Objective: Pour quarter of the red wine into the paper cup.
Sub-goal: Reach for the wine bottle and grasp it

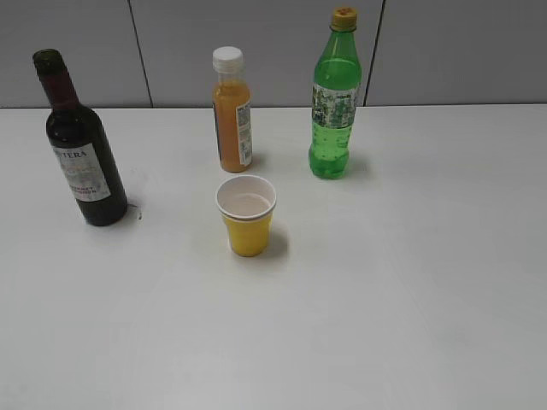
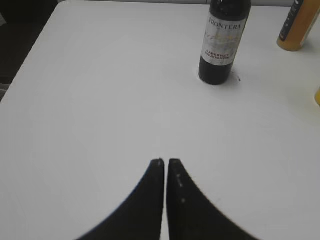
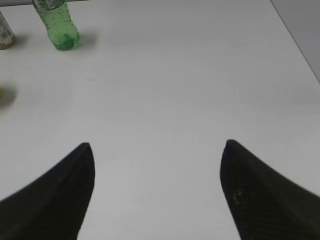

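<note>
The dark red wine bottle (image 1: 81,154) with a white label stands upright at the left of the table; it also shows in the left wrist view (image 2: 223,42), far ahead and right of my left gripper (image 2: 166,161), which is shut and empty. The yellow paper cup (image 1: 247,215) stands upright in the middle, nothing visible in its white inside. A sliver of it shows at the right edge of the left wrist view (image 2: 317,96). My right gripper (image 3: 157,145) is open and empty over bare table. Neither gripper shows in the exterior view.
An orange juice bottle (image 1: 232,115) with a white cap stands behind the cup, also in the left wrist view (image 2: 297,27). A green soda bottle (image 1: 334,107) stands at the back right, also in the right wrist view (image 3: 56,22). The white table (image 1: 410,290) ends at a grey wall.
</note>
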Robot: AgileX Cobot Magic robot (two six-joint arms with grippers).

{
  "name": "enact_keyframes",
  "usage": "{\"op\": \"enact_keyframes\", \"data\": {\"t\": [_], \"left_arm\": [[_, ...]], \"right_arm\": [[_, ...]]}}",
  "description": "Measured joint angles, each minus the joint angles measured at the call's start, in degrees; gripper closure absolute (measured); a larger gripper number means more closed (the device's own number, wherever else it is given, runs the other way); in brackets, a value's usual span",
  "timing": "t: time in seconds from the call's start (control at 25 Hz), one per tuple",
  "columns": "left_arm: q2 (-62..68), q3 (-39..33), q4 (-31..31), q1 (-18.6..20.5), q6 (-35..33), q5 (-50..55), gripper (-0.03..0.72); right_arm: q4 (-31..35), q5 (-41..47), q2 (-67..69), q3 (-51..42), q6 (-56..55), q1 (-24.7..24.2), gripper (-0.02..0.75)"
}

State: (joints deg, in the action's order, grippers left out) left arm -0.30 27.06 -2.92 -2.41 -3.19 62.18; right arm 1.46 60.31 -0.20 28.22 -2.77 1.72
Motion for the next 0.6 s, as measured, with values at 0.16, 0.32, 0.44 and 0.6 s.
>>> {"op": "enact_keyframes", "data": {"t": [0.16, 0.32, 0.44, 0.6], "left_arm": [[0.0, 0.0, 0.1, 0.0, 0.0, 0.0, 0.69], [0.0, 0.0, 0.1, 0.0, 0.0, 0.0, 0.69], [0.0, 0.0, 0.16, 0.0, 0.0, 0.0, 0.69], [0.0, 0.0, 0.16, 0.0, 0.0, 0.0, 0.69]], "right_arm": [[0.07, 0.0, 0.0, 0.0, 3.2, 0.0, 0.145], [1.06, 0.0, 0.0, 0.0, 6.94, 0.0, 0.145], [1.92, 0.0, 0.0, 0.0, 8.25, 0.0, 0.145], [2.23, 0.0, 0.0, 0.0, 8.63, 0.0, 0.145]]}}
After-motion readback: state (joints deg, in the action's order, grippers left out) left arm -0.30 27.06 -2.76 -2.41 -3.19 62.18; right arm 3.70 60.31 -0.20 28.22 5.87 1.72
